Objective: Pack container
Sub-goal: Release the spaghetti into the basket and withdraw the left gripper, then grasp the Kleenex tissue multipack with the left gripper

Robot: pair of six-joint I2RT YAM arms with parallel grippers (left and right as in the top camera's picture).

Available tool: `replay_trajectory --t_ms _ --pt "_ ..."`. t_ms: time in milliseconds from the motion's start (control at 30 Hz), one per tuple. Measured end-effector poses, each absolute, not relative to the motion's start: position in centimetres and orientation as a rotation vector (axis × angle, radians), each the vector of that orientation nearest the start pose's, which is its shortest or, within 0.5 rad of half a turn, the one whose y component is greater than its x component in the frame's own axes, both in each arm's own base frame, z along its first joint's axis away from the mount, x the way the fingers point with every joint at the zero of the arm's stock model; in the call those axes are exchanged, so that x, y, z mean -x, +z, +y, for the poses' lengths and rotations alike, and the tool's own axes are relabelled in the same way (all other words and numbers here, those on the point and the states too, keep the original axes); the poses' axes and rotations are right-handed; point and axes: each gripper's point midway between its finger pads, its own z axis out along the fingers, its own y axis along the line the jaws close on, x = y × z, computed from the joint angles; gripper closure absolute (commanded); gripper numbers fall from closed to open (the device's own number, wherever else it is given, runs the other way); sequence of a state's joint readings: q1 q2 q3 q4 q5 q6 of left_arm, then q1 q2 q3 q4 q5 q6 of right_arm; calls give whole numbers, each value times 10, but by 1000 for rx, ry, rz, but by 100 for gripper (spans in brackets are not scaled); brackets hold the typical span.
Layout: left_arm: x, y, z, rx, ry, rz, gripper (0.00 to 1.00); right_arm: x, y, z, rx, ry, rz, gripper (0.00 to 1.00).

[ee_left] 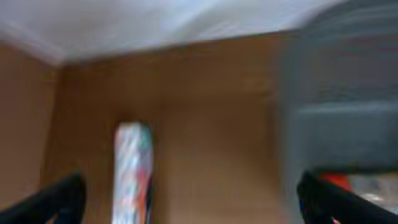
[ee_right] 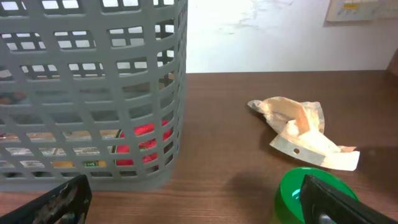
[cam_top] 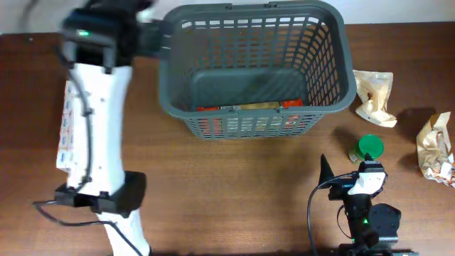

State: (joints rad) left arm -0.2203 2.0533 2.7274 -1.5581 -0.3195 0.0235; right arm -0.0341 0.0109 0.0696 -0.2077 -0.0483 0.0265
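Note:
The container (cam_top: pixel 334 43) is a large dark grey slotted basket at the back middle of the table. Red and yellow packets (cam_top: pixel 249 107) lie inside it against the near wall. My left gripper (cam_top: pixel 151 37) is at the basket's left rim, blurred. In the left wrist view it (ee_left: pixel 196 202) is open and empty over the table, with the basket (ee_left: pixel 342 124) at the right. My right gripper (cam_top: pixel 348 167) is open and empty near the front right. In the right wrist view it (ee_right: pixel 199 205) faces the basket (ee_right: pixel 93 93), and its right finger is in front of a green-lidded jar (ee_right: pixel 292 196).
The green-lidded jar (cam_top: pixel 370 147) stands just beyond the right gripper. A crumpled tan packet (cam_top: pixel 375 96) lies right of the basket and another (cam_top: pixel 435 146) at the far right edge. A white printed packet (cam_top: pixel 66 131) lies under the left arm, also seen from the left wrist (ee_left: pixel 132 168).

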Motion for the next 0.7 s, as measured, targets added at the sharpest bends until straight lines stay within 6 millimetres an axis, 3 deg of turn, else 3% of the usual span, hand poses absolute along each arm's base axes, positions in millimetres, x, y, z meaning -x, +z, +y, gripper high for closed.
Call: replay_trajectory --t_ms 67,200,367,500,700 --pt "-434 354 23 171 372 2479 1 -240 154 0 -17 36 1720 1" --pt "-413 349 101 490 449 2486 1 -240 154 0 -17 36 1720 1" --pt "-401 335 144 640 489 2513 1 -240 154 0 -17 36 1720 1" --pt "-401 309 162 665 493 2578 1 -240 154 0 -17 36 1720 1" --pt "-415 234 174 519 443 2762 1 -240 154 0 -17 36 1719 1"
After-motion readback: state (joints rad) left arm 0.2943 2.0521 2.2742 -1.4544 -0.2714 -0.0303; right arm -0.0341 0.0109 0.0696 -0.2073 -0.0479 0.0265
